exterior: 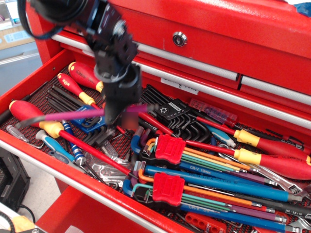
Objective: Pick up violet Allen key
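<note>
The violet Allen key [77, 114] is a long slim L-shaped rod with a magenta-violet shaft and a dark grey bent end curling down at its left tip. It hangs nearly level, a little blurred, above the tools in the left half of the open red drawer [29, 80], its shaft running rightward into the black gripper [118, 118]. The gripper's fingers are closed around the shaft near its right end; the blur there hides the exact contact.

Below it lie three red-handled screwdrivers with yellow collars at the left: a big one [36, 118] crossing the drawer front and two smaller ones [77, 90] near the back wall. Two more red-and-yellow screwdrivers [272, 160] lie at the right. Two sets of coloured hex keys sit in chunky red plastic holders [168, 148], their shafts orange, green, blue and purple, fanned out to the right. A set of black star keys [175, 116] is clipped in a black holder just right of the gripper. A blue plastic holder [90, 124] lies under the lifted key. The drawer floor is a dark mesh liner, and the cabinet above is glossy red metal with silver handle strips and a round lock [179, 38]
</note>
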Controlling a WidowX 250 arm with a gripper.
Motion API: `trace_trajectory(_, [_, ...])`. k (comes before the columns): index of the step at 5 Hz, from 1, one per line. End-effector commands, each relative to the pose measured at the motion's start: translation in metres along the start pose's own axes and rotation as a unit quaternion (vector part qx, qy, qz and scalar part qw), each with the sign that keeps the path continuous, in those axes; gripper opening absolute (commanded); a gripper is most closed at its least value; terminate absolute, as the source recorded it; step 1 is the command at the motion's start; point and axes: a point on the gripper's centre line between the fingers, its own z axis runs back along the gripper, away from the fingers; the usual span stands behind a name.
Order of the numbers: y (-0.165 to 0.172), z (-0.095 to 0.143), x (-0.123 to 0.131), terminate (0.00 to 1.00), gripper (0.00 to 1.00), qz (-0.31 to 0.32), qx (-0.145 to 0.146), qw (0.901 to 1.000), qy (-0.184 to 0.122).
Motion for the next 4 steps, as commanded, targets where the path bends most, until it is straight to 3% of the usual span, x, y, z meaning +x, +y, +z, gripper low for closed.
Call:
trace_trajectory(1, [0.030, 0.038, 0.008, 0.00, 0.00, -0.043, 0.045, 0.9977, 0.024])
trace_trajectory(2, [0.040, 0.054, 0.007, 0.00, 0.00, -0.089, 0.058, 0.9932, 0.048])
trace_trajectory(4, [0.047, 0.110, 0.014, 0.00, 0.00, -0.144, 0.102, 0.9814, 0.075])
